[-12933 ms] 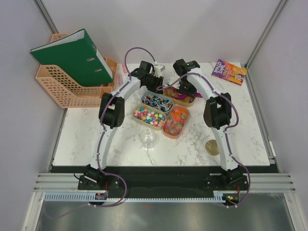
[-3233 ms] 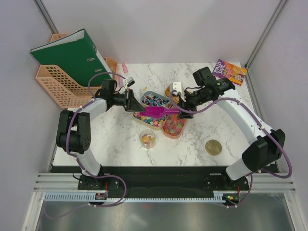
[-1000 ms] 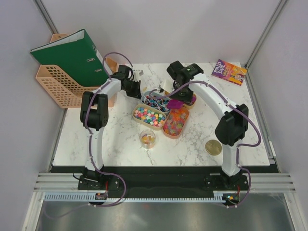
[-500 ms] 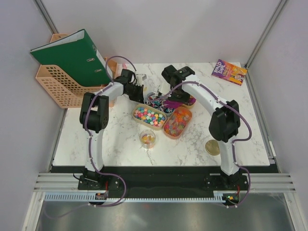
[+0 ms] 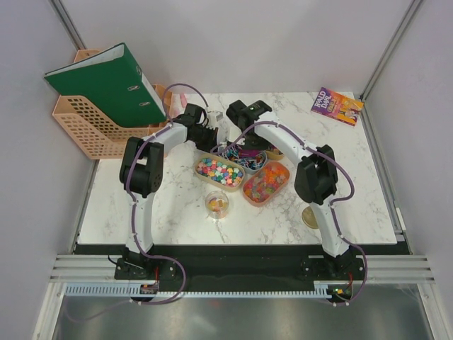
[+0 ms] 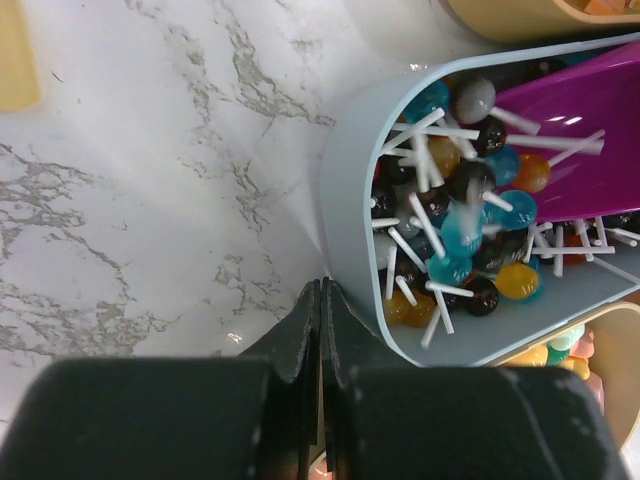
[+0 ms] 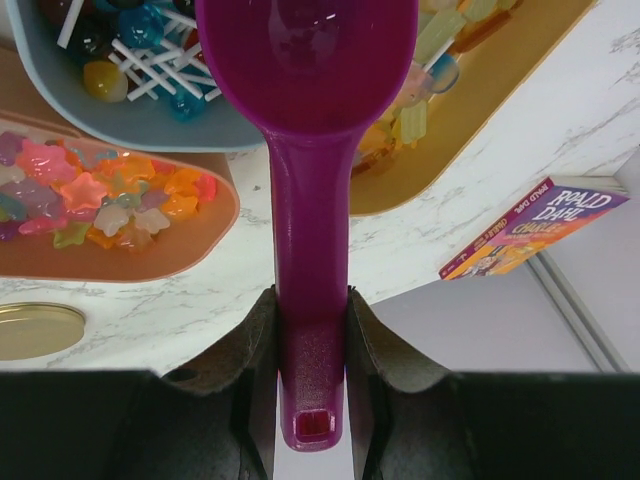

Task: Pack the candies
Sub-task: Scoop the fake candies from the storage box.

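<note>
My right gripper (image 7: 310, 296) is shut on the handle of a magenta scoop (image 7: 305, 60). The scoop's empty bowl hangs over the blue-grey tray (image 7: 150, 125) of lollipops (image 6: 455, 235). In the top view the right gripper (image 5: 247, 142) and the scoop (image 5: 249, 153) are over that tray. My left gripper (image 6: 322, 290) is shut and empty, its tips against the tray's left rim (image 6: 345, 200); it also shows in the top view (image 5: 210, 136). Multicoloured candies (image 5: 218, 171) fill a tan tray. Orange gummies (image 5: 264, 183) fill an orange tray. A clear jar (image 5: 217, 204) holds some candies.
A gold lid (image 5: 310, 217) lies at the right front. A book (image 5: 337, 106) lies at the back right. A peach organizer (image 5: 106, 124) with a green binder (image 5: 106, 81) stands at the back left. Another tan tray (image 7: 500, 90) sits behind the others.
My right gripper has carried the scoop left, from the back tray to over the lollipop tray. My left gripper has moved left, up to that tray's rim.
</note>
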### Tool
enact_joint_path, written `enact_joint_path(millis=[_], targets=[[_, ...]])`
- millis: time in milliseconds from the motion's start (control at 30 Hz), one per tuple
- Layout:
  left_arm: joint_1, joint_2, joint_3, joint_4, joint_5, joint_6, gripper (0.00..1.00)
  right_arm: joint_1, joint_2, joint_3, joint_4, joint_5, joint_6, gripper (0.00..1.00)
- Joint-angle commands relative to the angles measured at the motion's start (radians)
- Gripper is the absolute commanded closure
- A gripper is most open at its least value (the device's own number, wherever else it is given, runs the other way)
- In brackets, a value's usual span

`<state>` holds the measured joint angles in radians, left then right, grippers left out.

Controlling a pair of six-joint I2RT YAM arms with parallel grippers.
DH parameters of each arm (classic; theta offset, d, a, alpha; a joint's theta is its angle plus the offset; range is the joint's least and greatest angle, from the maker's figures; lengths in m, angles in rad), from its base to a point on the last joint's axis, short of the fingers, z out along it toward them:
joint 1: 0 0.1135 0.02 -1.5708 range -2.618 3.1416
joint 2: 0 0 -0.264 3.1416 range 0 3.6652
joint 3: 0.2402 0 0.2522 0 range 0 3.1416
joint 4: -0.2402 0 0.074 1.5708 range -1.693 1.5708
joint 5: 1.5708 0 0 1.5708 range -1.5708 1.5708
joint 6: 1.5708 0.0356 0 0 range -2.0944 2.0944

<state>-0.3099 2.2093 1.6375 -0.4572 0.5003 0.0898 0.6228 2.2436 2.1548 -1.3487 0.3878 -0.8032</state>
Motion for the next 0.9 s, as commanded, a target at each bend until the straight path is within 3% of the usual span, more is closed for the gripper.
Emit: enact_joint_path(millis=[0,633,733,867], targets=[[-0.028,-0.068,-0.01,0.029,0.064,-0.01,0.98,0.014,0.043,0.05,-0.112,0.03,-0.031,1.0],[-0.026,-0.072,-0.019,0.025,0.046,-0.024,0.96,-0.024,0.114,-0.012,-0.061,-0.158,0.073,1.0],[-0.026,-0.072,-0.016,0.014,0.034,-0.016,0.91,-0.043,0.108,-0.038,-0.029,-0.184,0.075,1.0],[-0.024,-0.085,-0.013,-0.004,0.004,-0.007,0.76,-0.07,0.068,-0.091,0.039,-0.266,0.059,1.0]])
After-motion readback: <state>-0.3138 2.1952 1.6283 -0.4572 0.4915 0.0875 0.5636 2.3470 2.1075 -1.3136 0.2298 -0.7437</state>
